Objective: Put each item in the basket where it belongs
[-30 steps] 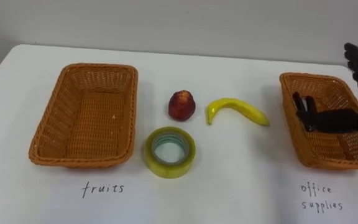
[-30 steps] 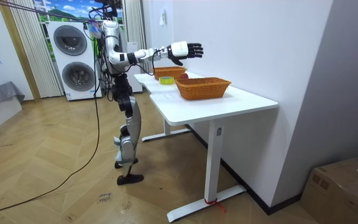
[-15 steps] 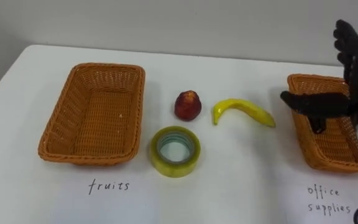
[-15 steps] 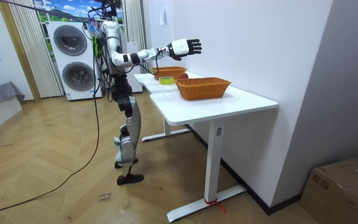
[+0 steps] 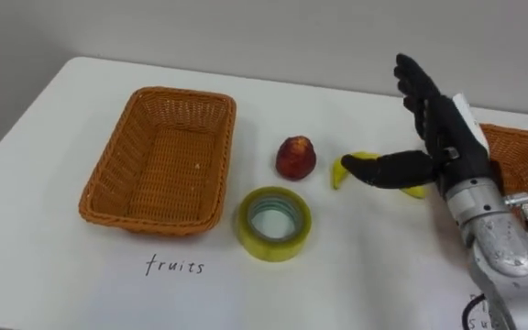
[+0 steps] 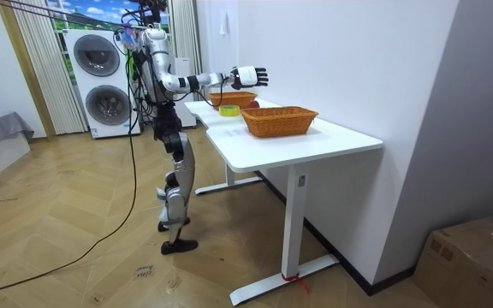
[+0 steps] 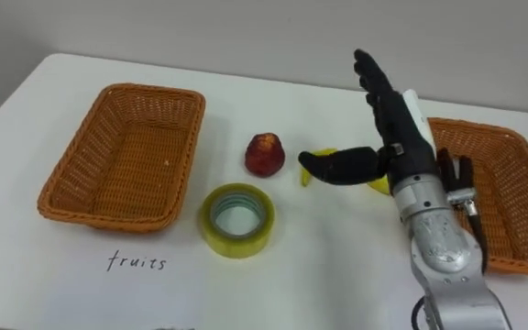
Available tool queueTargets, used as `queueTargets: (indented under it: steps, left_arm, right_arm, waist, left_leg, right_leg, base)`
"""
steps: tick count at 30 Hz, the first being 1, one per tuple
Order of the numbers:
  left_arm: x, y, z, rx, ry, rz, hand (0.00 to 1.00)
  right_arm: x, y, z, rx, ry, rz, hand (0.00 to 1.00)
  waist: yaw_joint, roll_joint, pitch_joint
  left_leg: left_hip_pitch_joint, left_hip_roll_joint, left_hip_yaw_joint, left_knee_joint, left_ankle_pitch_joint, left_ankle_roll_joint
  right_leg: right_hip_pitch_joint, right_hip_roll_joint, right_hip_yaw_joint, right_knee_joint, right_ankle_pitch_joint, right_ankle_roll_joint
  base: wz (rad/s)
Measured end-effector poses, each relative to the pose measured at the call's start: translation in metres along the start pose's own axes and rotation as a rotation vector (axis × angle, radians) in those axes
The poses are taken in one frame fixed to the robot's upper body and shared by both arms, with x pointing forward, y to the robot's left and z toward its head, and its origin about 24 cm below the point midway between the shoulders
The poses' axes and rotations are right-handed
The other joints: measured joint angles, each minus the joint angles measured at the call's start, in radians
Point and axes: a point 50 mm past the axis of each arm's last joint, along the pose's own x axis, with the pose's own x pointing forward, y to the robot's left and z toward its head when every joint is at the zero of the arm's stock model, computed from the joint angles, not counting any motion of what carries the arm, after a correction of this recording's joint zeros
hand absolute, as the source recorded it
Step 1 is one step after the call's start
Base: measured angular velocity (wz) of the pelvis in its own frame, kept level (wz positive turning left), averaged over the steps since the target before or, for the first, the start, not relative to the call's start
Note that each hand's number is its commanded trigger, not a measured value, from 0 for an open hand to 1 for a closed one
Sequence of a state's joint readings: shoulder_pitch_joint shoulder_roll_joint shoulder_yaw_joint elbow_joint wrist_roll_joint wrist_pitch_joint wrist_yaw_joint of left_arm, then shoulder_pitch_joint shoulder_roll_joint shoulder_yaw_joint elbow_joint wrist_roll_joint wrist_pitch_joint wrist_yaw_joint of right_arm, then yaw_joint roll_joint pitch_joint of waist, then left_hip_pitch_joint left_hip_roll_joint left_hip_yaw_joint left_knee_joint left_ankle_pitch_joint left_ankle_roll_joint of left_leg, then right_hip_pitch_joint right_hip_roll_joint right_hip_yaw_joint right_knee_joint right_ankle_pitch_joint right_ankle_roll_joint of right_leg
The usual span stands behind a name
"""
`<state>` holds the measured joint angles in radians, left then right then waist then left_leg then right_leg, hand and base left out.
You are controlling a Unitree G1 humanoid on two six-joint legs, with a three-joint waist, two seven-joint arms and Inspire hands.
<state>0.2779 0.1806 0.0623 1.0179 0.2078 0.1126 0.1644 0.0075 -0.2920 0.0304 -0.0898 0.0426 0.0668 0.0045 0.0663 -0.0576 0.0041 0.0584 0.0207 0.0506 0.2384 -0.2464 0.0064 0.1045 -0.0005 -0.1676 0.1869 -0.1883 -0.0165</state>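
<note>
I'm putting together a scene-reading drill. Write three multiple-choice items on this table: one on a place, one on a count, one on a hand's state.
1. Where does the tape roll lie relative to the red fruit?
A. Behind it
B. In front of it, nearer the robot
C. On top of it

2. How many baskets stand on the table?
A. One
B. Two
C. Three

3. The right hand is:
A. Open, above the banana
B. Shut on the tape roll
C. Shut on the red fruit

Key:
1 B: the roll sits below the fruit in the eye views.
2 B: a left basket and a right basket.
3 A: its fingers are straight and hold nothing.
</note>
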Motion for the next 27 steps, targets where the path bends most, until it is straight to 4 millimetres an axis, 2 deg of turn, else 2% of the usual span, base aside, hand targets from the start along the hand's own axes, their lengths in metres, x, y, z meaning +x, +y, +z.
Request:
queueTargets:
  steps: [3,8,13,27]
  left_arm:
    - [-0.001,-0.004,0.000,0.009,0.000,-0.011,0.00]
    - [-0.001,-0.008,0.010,0.039,-0.031,-0.023,0.00]
    - [-0.002,-0.013,0.017,0.048,-0.054,-0.039,0.00]
    - [-0.004,-0.021,0.015,0.044,-0.042,-0.094,0.00]
  right_arm:
    - [0.000,0.004,-0.003,0.040,0.011,0.011,0.00]
    - [0.000,0.019,-0.005,0.061,0.021,0.050,0.00]
    - [0.001,0.032,-0.008,0.073,0.035,0.083,0.00]
    - [0.000,0.033,-0.015,0.070,0.066,0.086,0.00]
  waist:
    - [0.003,0.013,-0.0017]
    - [0.020,0.021,-0.0039]
    - [0.025,0.021,0.0004]
    - [0.045,0.022,0.0010]
  left_leg:
    - [-0.007,0.000,-0.003,0.004,0.000,-0.001]
    - [-0.011,0.000,-0.008,0.008,0.002,-0.003]
    - [-0.016,-0.002,-0.022,0.014,0.002,-0.002]
    - [-0.026,-0.004,-0.029,0.019,0.002,-0.002]
  right_leg:
    - [-0.004,-0.001,-0.006,0.000,0.000,0.000]
    - [-0.005,-0.001,-0.012,0.000,0.000,0.000]
    - [-0.001,-0.002,-0.029,0.000,0.000,0.000]
    - [-0.004,-0.003,-0.036,-0.002,0.000,0.000]
  base:
    - [0.03]
    - [0.02]
    - [0.09]
    - [0.01]
